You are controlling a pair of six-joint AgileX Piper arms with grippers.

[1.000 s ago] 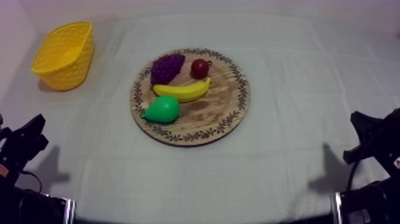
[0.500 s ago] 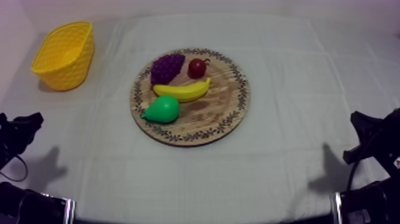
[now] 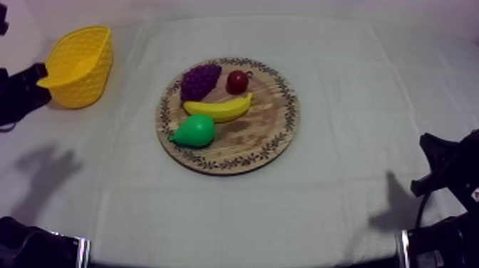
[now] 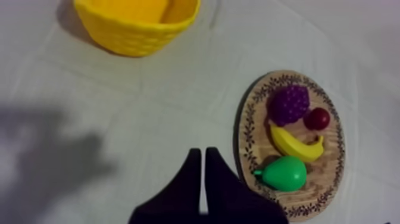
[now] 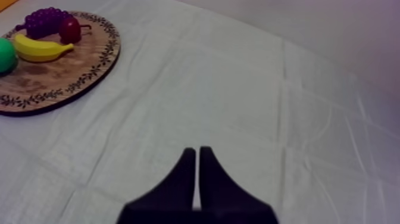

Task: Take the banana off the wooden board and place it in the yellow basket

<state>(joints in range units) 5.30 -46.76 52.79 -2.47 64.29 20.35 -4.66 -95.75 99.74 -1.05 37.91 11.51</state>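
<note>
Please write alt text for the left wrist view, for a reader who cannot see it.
The left gripper, shut on nothing, hangs over the cloth beside a wooden board holding a banana, a pear, grapes and a small red fruit; a yellow basket stands farther off.

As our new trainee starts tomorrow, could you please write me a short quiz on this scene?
1. True or false: the banana lies on the board.
2. Pick one. The left gripper is: A open; B shut on nothing; C shut on the banana.
3. How many fruits lie on the board?

Key:
1. True.
2. B.
3. Four: banana, pear, grapes, small red fruit.
</note>
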